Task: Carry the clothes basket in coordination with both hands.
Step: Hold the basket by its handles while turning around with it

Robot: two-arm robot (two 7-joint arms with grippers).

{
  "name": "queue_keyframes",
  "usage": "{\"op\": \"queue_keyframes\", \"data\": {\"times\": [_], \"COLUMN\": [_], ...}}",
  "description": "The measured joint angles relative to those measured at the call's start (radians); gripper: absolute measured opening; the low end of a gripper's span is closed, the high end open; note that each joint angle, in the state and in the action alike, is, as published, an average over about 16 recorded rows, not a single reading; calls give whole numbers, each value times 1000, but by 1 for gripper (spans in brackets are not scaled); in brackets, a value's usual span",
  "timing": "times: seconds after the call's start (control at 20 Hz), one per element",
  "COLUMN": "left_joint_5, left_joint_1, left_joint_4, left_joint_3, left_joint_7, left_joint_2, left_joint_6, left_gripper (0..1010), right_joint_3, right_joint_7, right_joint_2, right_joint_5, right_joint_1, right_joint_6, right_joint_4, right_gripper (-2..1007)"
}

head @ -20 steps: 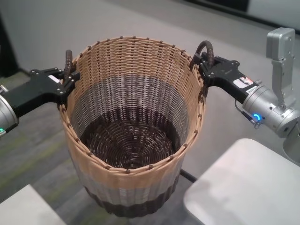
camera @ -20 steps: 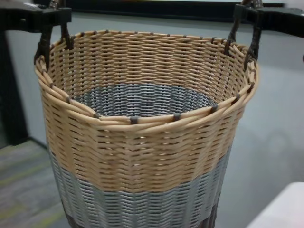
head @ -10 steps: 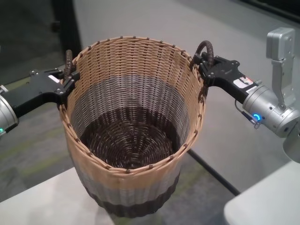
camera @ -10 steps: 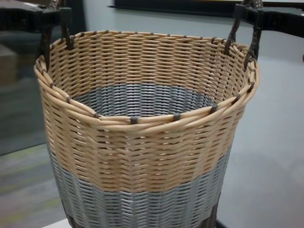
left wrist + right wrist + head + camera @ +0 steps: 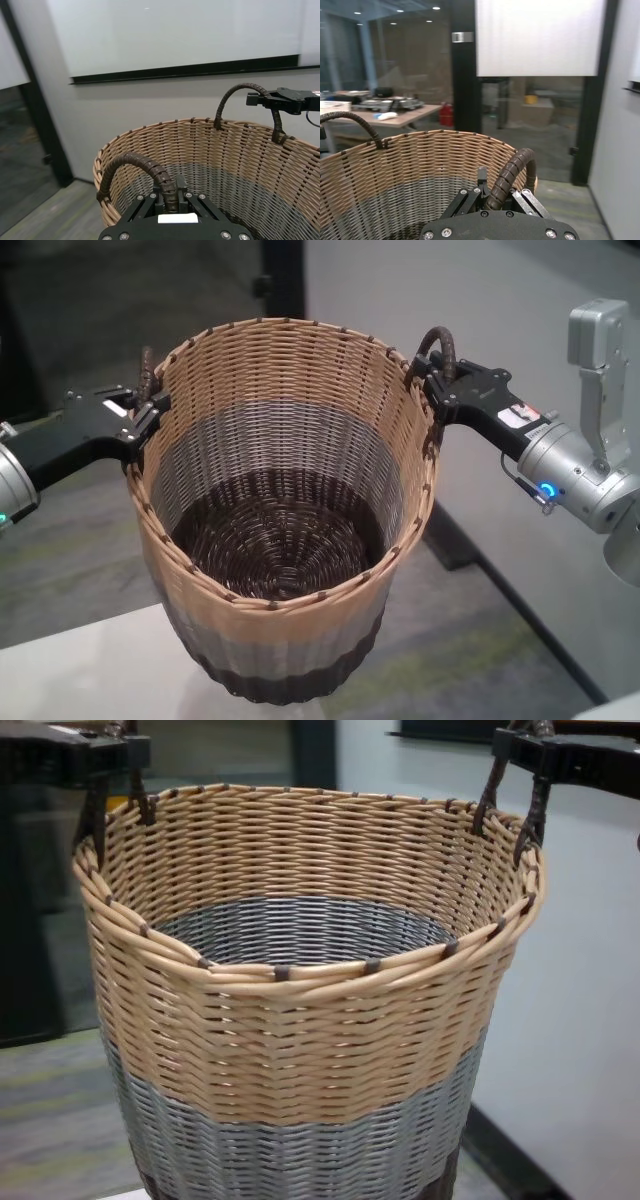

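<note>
From the head view I see into the large round woven wicker basket (image 5: 285, 530), down to its dark brown base; the chest view shows only its tan upper band and grey lower band; the basket hangs upright between both arms, above a pale table (image 5: 90, 675) corner; my black left hand (image 5: 140, 418) grips the dark brown left loop handle (image 5: 142, 167); my black right hand (image 5: 428, 375) grips the right loop handle (image 5: 512, 175).

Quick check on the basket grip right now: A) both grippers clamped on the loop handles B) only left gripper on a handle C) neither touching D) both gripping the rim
A: the left gripper and the right gripper are each shut on a dark loop handle of the clothes basket.
</note>
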Motion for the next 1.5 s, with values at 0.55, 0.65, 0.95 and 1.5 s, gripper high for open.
{"op": "queue_keyframes", "data": {"times": [0.55, 0.65, 0.95, 1.5], "left_joint_5": [0, 0, -2, -29], "left_joint_1": [0, 0, -1, -1], "left_joint_4": [0, 0, 18, 107], "left_joint_3": [0, 0, 2, 8], "left_joint_7": [0, 0, -5, -27], "left_joint_2": [0, 0, -3, -24], "left_joint_6": [0, 1, 2, -2], "left_gripper": [167, 167, 167, 167], "right_joint_3": [0, 0, -4, -38], "right_joint_7": [0, 0, 2, 8], "right_joint_2": [0, 0, -1, -19], "right_joint_5": [0, 0, -1, -20], "right_joint_1": [0, 0, 1, 10], "right_joint_6": [0, 0, -1, -14], "right_joint_4": [0, 0, 6, 65], "right_gripper": [145, 145, 145, 145]}}
